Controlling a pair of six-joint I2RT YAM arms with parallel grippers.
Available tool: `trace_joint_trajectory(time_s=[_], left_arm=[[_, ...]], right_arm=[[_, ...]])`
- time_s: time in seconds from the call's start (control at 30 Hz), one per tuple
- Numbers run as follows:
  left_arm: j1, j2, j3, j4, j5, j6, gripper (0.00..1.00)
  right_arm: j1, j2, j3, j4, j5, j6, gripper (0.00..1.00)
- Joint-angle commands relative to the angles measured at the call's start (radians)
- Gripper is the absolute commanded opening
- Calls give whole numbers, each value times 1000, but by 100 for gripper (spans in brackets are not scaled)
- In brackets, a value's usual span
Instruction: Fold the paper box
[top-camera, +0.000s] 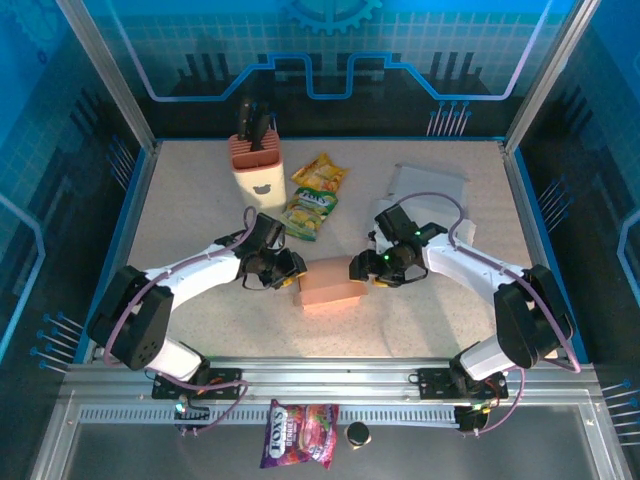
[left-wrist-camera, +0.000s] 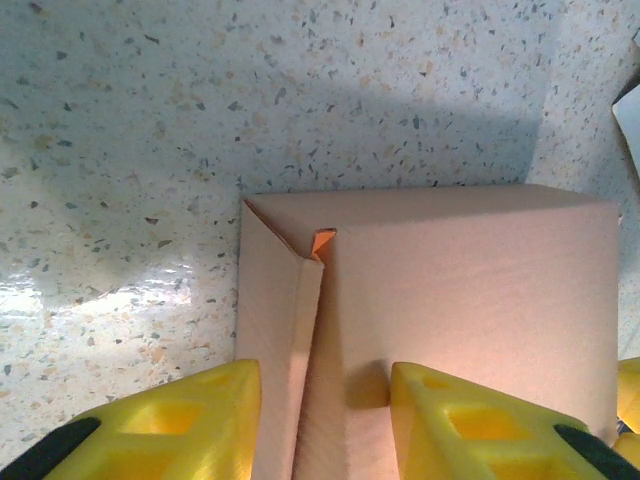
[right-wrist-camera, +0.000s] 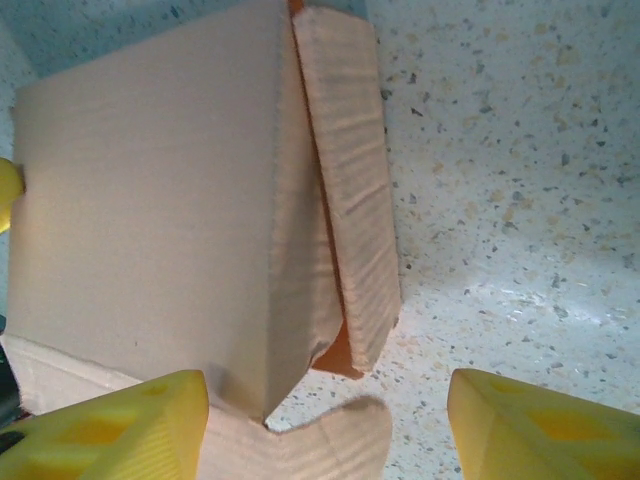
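Closing step: end flaps (right-wrist-camera: 350, 180) of the paper box (top-camera: 330, 285), centre frame; left fingers (left-wrist-camera: 215, 420) and right fingers (right-wrist-camera: 520, 420) released astride them; next, probably press flush

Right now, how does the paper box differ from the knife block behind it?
The paper box lies low at the table's middle; the knife block stands tall at the back left. The box is plain brown cardboard; the block is cream with a terracotta top. Dark handles stick out of the block; the box's top is closed. Both rest on the speckled table.
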Motion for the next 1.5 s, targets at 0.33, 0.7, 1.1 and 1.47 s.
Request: trace_joint_trajectory(time_s=[0.33,0.7,1.1,1.47], left_arm=[[-18,-23,-54,36,-18,27,35],[-20,-6,-72,80,-16,30,28],[-20,30,-29,67,-44,94,22],[-20,33,-3,60,-42,112,28]], right_arm=[[14,71,-17,33,-4,-56,61],[13,109,-26,52,-3,-73,52],[-25,70,61,3,35,-162,64],[-21,209,112,32,2,-171,43]])
